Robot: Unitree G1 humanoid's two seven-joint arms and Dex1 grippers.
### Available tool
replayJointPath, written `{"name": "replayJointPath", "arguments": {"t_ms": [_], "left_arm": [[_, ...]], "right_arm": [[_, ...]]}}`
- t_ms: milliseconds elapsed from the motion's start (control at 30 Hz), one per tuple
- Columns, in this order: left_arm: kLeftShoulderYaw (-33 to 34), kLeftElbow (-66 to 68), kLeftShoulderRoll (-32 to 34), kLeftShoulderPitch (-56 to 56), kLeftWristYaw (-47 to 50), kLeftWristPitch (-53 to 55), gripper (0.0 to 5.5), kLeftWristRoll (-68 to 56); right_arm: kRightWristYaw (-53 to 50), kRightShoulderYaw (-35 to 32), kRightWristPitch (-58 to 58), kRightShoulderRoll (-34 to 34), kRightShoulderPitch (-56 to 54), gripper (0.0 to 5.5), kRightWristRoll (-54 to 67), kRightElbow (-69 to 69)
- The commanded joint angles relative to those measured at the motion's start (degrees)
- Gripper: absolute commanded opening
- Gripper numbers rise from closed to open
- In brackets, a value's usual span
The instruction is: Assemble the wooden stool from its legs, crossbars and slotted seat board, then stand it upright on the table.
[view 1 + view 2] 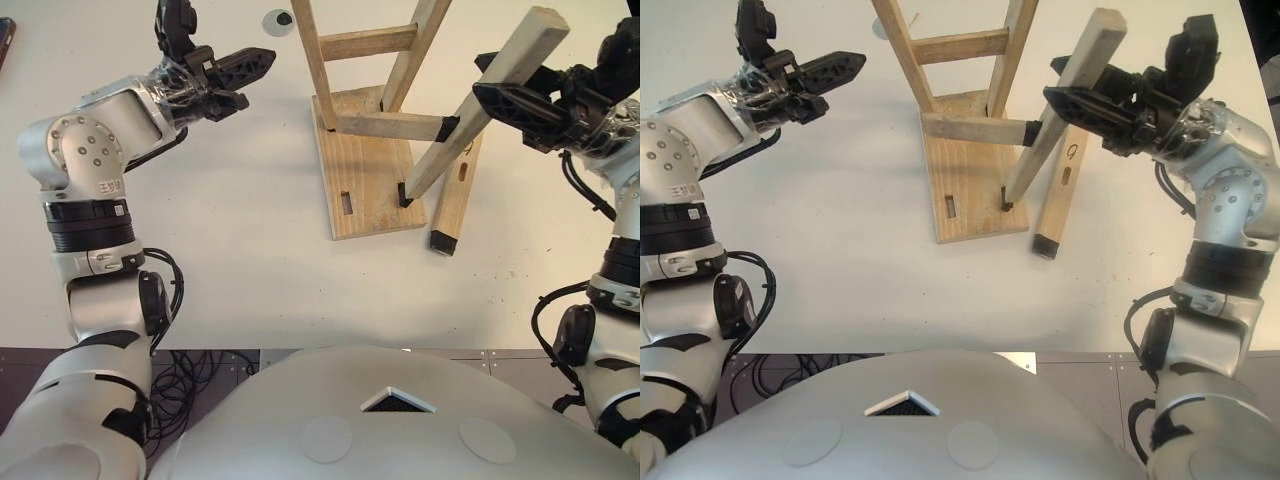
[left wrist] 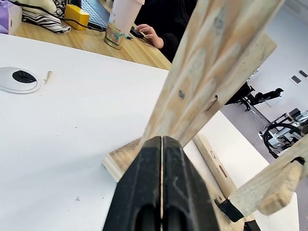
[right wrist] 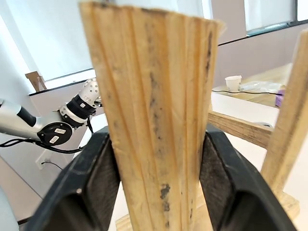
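The slotted seat board (image 1: 372,205) lies flat on the white table. Two legs (image 1: 312,60) joined by a crossbar (image 1: 366,42) stand up from its far side, and a lower crossbar (image 1: 390,125) runs across the board. My right gripper (image 1: 505,100) is shut on a third leg (image 1: 470,125), which tilts with its black-capped end resting on the board's right edge. A fourth leg (image 1: 455,200) lies on the table beside the board. Left of the stool, my left gripper (image 1: 248,68) hovers shut and empty, its fingers (image 2: 144,192) pressed together in the left wrist view.
A round grey cable grommet (image 1: 279,18) sits in the table behind the stool. An open slot (image 1: 346,203) shows in the board's near left corner. Bare table (image 1: 250,250) stretches in front of the board up to the near edge.
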Motion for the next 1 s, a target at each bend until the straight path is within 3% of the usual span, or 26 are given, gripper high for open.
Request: {"name": "replayJointPath", "arguments": {"t_ms": [33, 267, 400, 633, 867, 1000], "left_arm": [[0.24, -0.82, 0.36, 0.95, 0.34, 0.61, 0.00, 1.36], [0.90, -2.27, -0.78, 2.66, 1.10, 0.85, 0.00, 1.27], [2.41, -4.06, -2.22, 4.34, 3.16, 1.83, 0.00, 0.15], [4.11, -7.75, -6.21, 6.93, 7.24, 2.31, 0.00, -0.96], [5.82, -8.47, -7.50, 7.90, 9.51, 1.97, 0.00, -0.88], [5.41, -6.61, -6.39, 6.51, 9.41, 1.97, 0.00, 0.29]], "right_arm": [[0.44, 3.47, -1.78, -1.81, 0.30, 2.11, -3.25, 1.61], [3.25, 8.68, -8.22, -5.24, 0.95, 2.11, -8.00, 3.78], [8.21, 15.12, -13.68, -10.13, 2.26, 2.11, -13.50, 4.16], [14.48, 20.40, -12.21, -15.10, -2.89, 2.11, -12.92, 8.87], [9.40, 22.44, -13.21, -13.84, 11.07, 2.11, -12.88, -1.07], [4.07, 23.12, -15.17, -12.64, 12.14, 2.11, -13.73, -4.12]]}}
